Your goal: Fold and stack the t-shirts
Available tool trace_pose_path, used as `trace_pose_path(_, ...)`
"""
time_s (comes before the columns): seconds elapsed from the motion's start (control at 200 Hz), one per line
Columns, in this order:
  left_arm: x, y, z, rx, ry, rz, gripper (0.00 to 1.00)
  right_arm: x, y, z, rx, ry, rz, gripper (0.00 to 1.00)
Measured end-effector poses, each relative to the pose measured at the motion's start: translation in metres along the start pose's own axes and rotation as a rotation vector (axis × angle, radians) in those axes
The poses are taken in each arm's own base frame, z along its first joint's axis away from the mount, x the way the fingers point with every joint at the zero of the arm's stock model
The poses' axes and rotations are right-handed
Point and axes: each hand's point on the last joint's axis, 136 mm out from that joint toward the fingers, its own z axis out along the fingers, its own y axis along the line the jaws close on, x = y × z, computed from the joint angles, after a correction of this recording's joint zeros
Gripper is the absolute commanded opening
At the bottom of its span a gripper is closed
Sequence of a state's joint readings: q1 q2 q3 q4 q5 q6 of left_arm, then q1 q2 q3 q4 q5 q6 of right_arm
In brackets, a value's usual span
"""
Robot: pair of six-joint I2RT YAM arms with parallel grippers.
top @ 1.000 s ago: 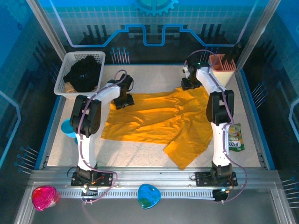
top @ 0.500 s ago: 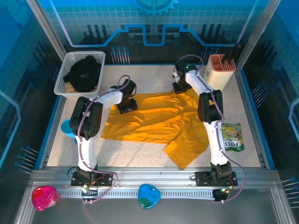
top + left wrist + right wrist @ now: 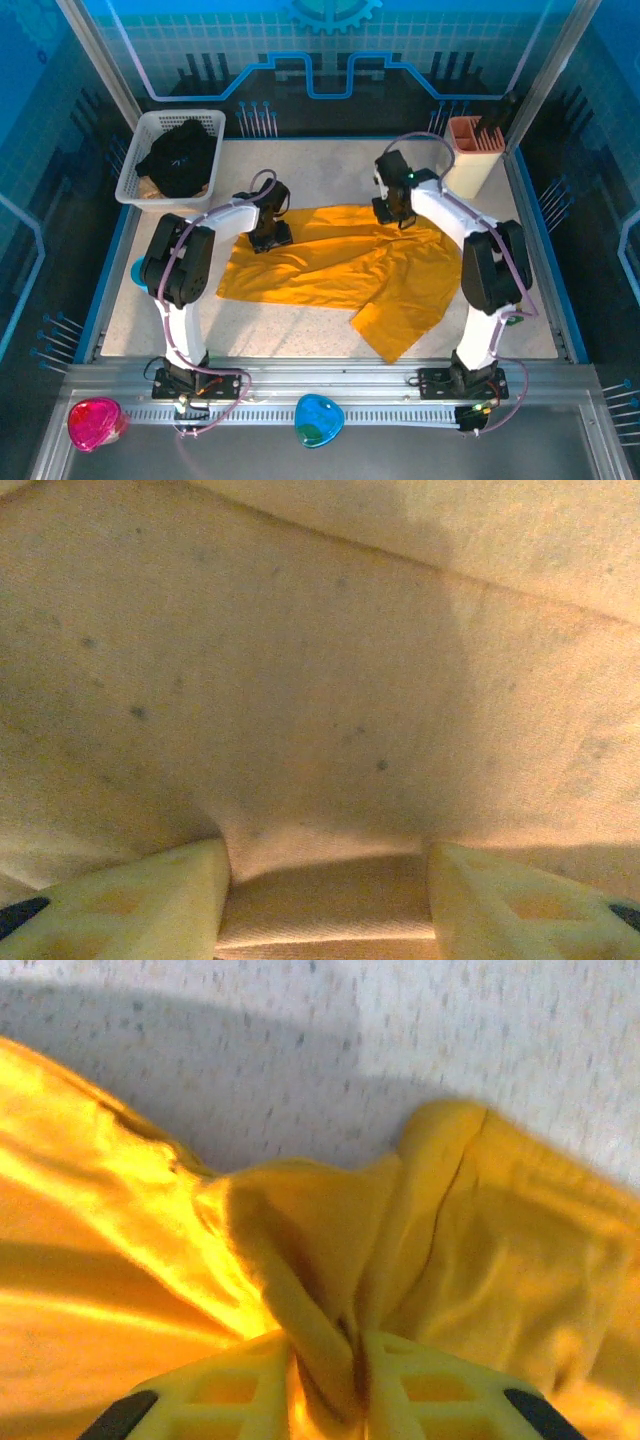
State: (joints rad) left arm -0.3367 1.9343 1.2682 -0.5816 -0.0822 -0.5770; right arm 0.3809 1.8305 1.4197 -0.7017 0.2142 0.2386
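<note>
Only the right tool (image 3: 325,1380) pinches the yellow t-shirt (image 3: 330,265); once the left tool does too, they should lift together, keeping the cloth between them taut.

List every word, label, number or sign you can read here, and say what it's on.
No readable text anywhere.
A gear emblem on the back wall: a sign, no words.
The yellow shirt and black shirt: plain, no print visible.

Top view bright; wrist close-ups blurred, shadow darkening yellow t-shirt (image 3: 330,680)
</note>
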Motion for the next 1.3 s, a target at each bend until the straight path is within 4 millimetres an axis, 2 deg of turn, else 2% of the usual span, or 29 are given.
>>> trace_pose_path(0.085, 0.0, 0.0, 0.0, 0.0, -0.005, 0.0, 0.55, 0.038, 0.008, 0.012, 0.011, 0.045, 0.034, 0.28)
trace_pose_path(0.245, 0.0, 0.002, -0.001, -0.001, -0.01, 0.0, 0.56, 0.127, 0.023, 0.039, 0.039, 0.198, 0.056, 0.29)
trace_pose_path(0.355, 0.0, 0.002, -0.001, -0.004, -0.013, 0.0, 0.56, 0.128, 0.034, 0.026, 0.012, 0.155, 0.076, 0.31)
trace_pose_path(0.435, 0.0, 0.002, -0.001, -0.005, -0.014, 0.0, 0.55, 0.127, 0.032, 0.019, 0.021, 0.149, 0.079, 0.39)
trace_pose_path(0.495, 0.0, 0.004, -0.001, -0.008, -0.016, 0.0, 0.55, 0.119, 0.024, 0.01, 0.04, 0.139, 0.082, 0.46)
trace_pose_path(0.566, 0.002, 0.006, -0.002, -0.014, -0.016, 0.0, 0.56, 0.097, 0.015, -0.004, 0.042, 0.093, 0.093, 0.51)
trace_pose_path(0.706, 0.006, 0.016, -0.003, -0.05, -0.015, -0.001, 0.55, 0.035, -0.014, -0.028, 0.038, -0.032, 0.136, 0.49)
trace_pose_path(0.776, 0.008, 0.021, -0.003, -0.067, -0.016, -0.002, 0.55, 0.007, -0.03, -0.029, 0.047, -0.067, 0.138, 0.46)
trace_pose_path(0.841, 0.01, 0.025, -0.003, -0.077, -0.019, -0.009, 0.55, -0.014, -0.039, -0.018, 0.057, -0.071, 0.123, 0.44)
trace_pose_path(0.911, 0.012, 0.03, -0.004, -0.086, -0.022, -0.019, 0.55, -0.03, -0.043, 0.005, 0.068, -0.047, 0.091, 0.44)
trace_pose_path(1.056, 0.012, 0.033, -0.004, -0.09, -0.024, -0.03, 0.54, -0.044, -0.041, 0.064, 0.08, 0.04, 0.02, 0.47)
trace_pose_path(1.191, 0.012, 0.033, -0.004, -0.09, -0.024, -0.03, 0.54, -0.051, -0.038, 0.104, 0.082, 0.099, -0.022, 0.51)
trace_pose_path(1.251, 0.012, 0.033, -0.004, -0.09, -0.023, -0.03, 0.54, -0.06, -0.036, 0.105, 0.082, 0.099, -0.032, 0.45)
trace_pose_path(1.276, 0.012, 0.033, -0.004, -0.09, -0.023, -0.03, 0.54, -0.065, -0.037, 0.104, 0.083, 0.091, -0.033, 0.39)
trace_pose_path(1.301, 0.012, 0.033, -0.004, -0.09, -0.024, -0.03, 0.54, -0.068, -0.037, 0.105, 0.083, 0.087, -0.039, 0.3)
